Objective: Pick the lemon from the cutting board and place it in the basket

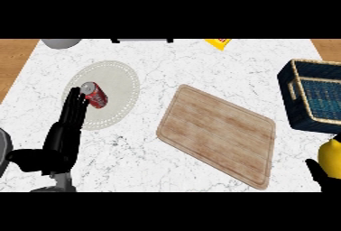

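Observation:
The yellow lemon point(331, 153) shows at the view's right edge, just below the basket and off the cutting board. My right hand point(321, 175) curls under it from the lower right corner, and most of that hand is cut off by the edge. The wooden cutting board point(216, 133) lies bare in the middle of the counter. A dark blue woven basket point(293, 97) stands at the right, above the lemon. At the left my left hand point(65, 135) rests open with its fingers pointing up.
A red soda can point(94, 94) lies on a round pale placemat point(113, 85), right by my left fingertips. A grey bowl point(61, 43), a dark object point(141, 40) and a yellow packet point(218, 43) sit along the far edge.

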Robot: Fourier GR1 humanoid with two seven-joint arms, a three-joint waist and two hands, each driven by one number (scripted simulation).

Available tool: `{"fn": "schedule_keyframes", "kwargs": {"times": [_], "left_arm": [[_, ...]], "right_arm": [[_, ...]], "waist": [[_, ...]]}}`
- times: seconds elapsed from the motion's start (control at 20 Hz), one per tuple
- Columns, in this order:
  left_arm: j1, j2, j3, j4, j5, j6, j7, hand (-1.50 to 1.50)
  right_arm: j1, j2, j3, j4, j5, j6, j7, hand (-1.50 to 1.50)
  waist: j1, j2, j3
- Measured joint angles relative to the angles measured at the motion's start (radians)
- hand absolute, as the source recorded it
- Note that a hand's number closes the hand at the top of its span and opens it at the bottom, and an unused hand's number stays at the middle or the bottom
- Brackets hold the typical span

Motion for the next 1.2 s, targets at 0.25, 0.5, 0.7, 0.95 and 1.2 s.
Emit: {"fn": "schedule_keyframes", "kwargs": {"times": [0.25, 0.5, 0.7, 0.95, 1.2], "left_arm": [[0.026, -0.019, -0.022, -0.011, -0.011, 0.002, -0.013, 0.00], [0.027, -0.011, -0.013, -0.035, -0.003, -0.005, 0.007, 0.00], [0.009, 0.004, 0.006, -0.027, 0.009, -0.020, 0.016, 0.00], [-0.007, -0.002, 0.008, -0.012, 0.004, -0.018, 0.017, 0.00], [-0.023, -0.019, -0.003, 0.015, -0.015, -0.004, 0.002, 0.00]], "right_arm": [[-0.053, -0.086, -0.194, 0.051, -0.119, 0.058, -0.050, 1.50], [-0.092, -0.131, -0.318, 0.162, -0.200, 0.059, -0.117, 1.50], [-0.096, -0.171, -0.393, 0.269, -0.224, 0.051, -0.205, 1.50], [-0.099, -0.204, -0.402, 0.429, -0.158, -0.007, -0.340, 1.50], [-0.108, -0.253, -0.400, 0.580, -0.111, -0.037, -0.449, 1.50]], "waist": [[0.004, 0.000, 0.000], [0.007, 0.001, 0.000], [0.007, 0.002, 0.000], [0.009, 0.003, 0.001], [0.010, 0.003, 0.000]]}}
